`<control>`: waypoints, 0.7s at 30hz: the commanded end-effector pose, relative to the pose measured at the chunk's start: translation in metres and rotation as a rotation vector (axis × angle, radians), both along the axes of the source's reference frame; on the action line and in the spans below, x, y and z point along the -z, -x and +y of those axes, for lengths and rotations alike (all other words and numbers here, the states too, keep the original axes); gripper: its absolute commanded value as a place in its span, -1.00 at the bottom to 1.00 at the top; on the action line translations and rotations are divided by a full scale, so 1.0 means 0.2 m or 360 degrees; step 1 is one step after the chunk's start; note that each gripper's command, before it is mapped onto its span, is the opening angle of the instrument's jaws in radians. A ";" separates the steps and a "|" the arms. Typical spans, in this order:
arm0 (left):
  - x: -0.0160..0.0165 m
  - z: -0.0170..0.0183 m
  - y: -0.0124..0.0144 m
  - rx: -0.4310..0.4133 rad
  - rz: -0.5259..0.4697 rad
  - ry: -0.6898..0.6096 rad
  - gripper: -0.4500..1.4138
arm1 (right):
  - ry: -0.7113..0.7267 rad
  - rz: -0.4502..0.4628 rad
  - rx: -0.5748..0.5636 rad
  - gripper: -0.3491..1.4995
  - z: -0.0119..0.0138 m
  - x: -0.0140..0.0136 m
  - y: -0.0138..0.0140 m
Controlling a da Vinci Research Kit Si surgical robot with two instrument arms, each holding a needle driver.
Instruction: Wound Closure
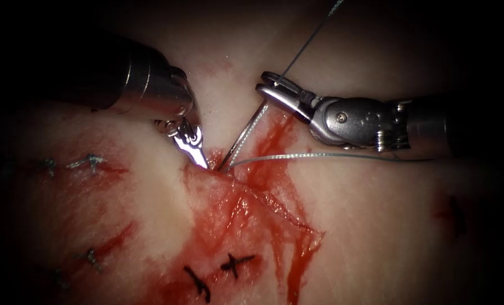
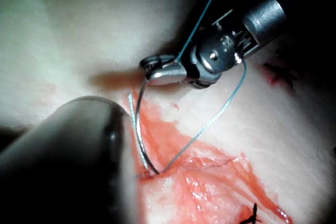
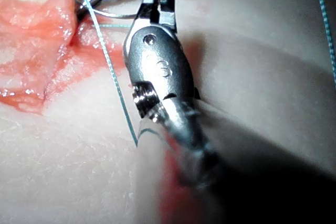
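- The right tool [image 1: 274, 90] comes in from the right and has its jaws clamped on the needle [image 1: 246, 135] near its upper end, the end that carries the thread.
- The needle runs as a slim curve down and leftwards from those jaws, with its lower end at the top of the cut [image 1: 263, 203]. In the left wrist view the needle [image 2: 137, 140] seems to meet the tissue [image 1: 376, 226] right at the wound edge, so I judge its tip is just in or against the tissue. I cannot tell how deep.
- The left tool [image 1: 198, 155] points down at that same spot, its tip just beside the needle's lower end. Its jaws look nearly together and they hold the wound edge, drawing it up.
- The thread [image 1: 331, 155] leaves the wound edge and trails off to the right under the right tool, and another stretch rises from that tool's jaws to the top of the view.
- Red fluid [image 1: 285, 226] coats the cut and runs below it, and dark finished stitches [image 1: 235, 262] sit lower on the tissue.
- My reading: a stitch at the upper end of the cut is in hand, the needle at the tissue edge.
- Any further move calls for a firm hold on the needle, and for care that the left tool's tip keeps off the thread.
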State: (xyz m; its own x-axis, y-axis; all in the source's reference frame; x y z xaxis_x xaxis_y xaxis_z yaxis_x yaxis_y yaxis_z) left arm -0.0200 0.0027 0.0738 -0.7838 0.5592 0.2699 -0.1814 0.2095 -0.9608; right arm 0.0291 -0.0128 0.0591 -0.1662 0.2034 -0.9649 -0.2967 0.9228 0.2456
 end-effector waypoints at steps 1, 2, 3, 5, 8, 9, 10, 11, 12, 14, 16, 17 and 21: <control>-0.003 0.000 0.002 0.0000 0.0000 0.0000 -1.00 | -0.0025 0.0010 0.0005 -1.00 -0.002 -0.002 -0.005; -0.003 0.000 0.002 0.0000 0.0000 0.0000 -1.00 | -0.0025 0.0010 0.0005 -1.00 -0.002 -0.002 -0.005; -0.003 0.000 0.002 0.0000 0.0000 0.0000 -1.00 | -0.0033 0.0012 0.0005 -1.00 -0.002 -0.002 -0.005; -0.003 0.000 0.002 -0.0001 0.0000 0.0001 -1.00 | -0.0051 0.0018 0.0007 -1.00 -0.002 -0.002 -0.005; -0.003 -0.001 0.002 0.0004 0.0001 0.0002 -1.00 | -0.0086 0.0030 0.0015 -1.00 -0.002 -0.002 -0.005; -0.003 -0.001 0.002 0.0004 0.0001 0.0003 -1.00 | -0.0096 0.0032 0.0011 -1.00 -0.002 -0.002 -0.005; -0.003 -0.001 0.002 0.0004 0.0001 0.0003 -1.00 | -0.0105 0.0033 0.0008 -1.00 -0.002 -0.003 -0.005; -0.003 -0.001 0.002 0.0004 0.0001 0.0003 -1.00 | -0.0114 0.0035 0.0008 -1.00 -0.002 -0.003 -0.005; -0.003 -0.001 0.002 0.0004 0.0001 0.0003 -1.00 | -0.0125 0.0031 0.0002 -1.00 -0.002 -0.003 -0.005; -0.003 -0.001 0.002 0.0004 0.0001 0.0003 -1.00 | -0.0144 0.0038 -0.0019 -1.00 -0.002 -0.003 -0.004; -0.003 -0.001 0.002 -0.0001 0.0000 0.0003 -1.00 | -0.0154 0.0052 -0.0045 -1.00 -0.002 -0.003 -0.004; -0.003 -0.002 0.002 -0.0001 0.0000 0.0004 -1.00 | -0.0155 0.0054 -0.0052 -1.00 -0.002 -0.003 -0.004; -0.003 -0.002 0.003 -0.0001 0.0000 0.0004 -1.00 | -0.0156 0.0063 -0.0084 -1.00 -0.001 -0.002 -0.004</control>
State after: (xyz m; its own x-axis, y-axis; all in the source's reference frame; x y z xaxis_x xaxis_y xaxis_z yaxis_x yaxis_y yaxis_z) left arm -0.0200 0.0023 0.0738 -0.7838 0.5597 0.2689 -0.1818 0.2072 -0.9613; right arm 0.0290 -0.0131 0.0594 -0.2147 0.2879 -0.9333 -0.3332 0.8767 0.3470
